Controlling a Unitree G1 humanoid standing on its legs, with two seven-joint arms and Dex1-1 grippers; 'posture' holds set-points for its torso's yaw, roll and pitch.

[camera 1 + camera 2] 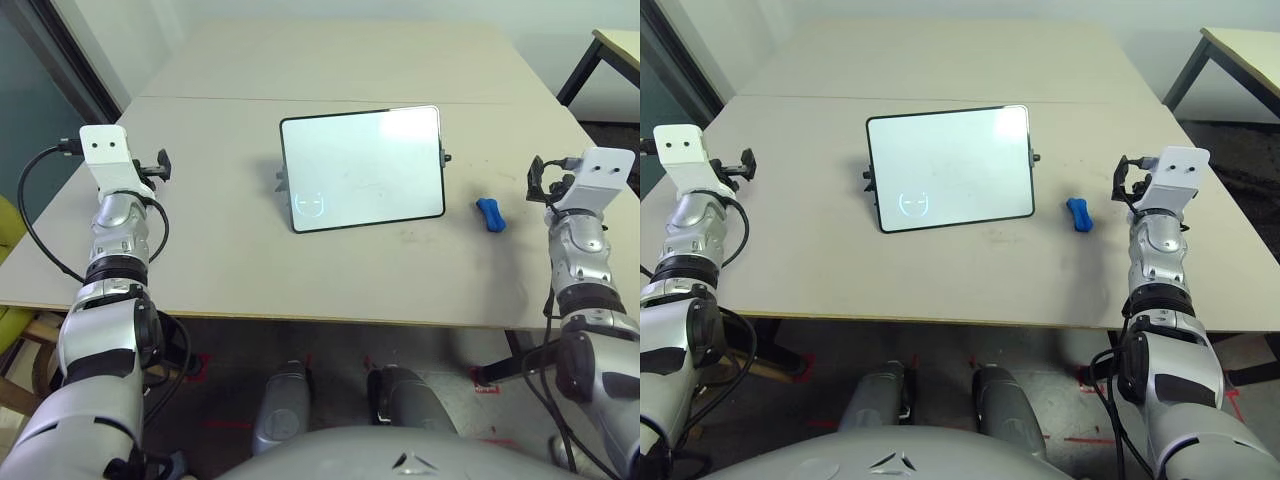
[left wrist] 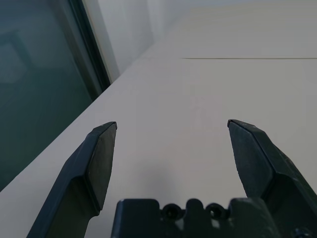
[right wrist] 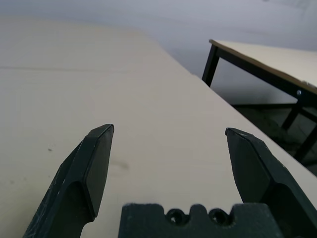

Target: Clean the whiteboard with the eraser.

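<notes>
The whiteboard (image 1: 365,170) has a glossy, smooth white face in a matt black frame; the eraser (image 1: 491,215) looks like matt blue plastic; the tabletop (image 1: 220,260) is smooth and satin-matt; the forearms (image 1: 118,235) look like satin silver metal

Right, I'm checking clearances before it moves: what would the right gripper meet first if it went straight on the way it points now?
Nothing close, it seems: ahead of the right gripper I see only bare tabletop, though its height above it is hard to judge.
</notes>
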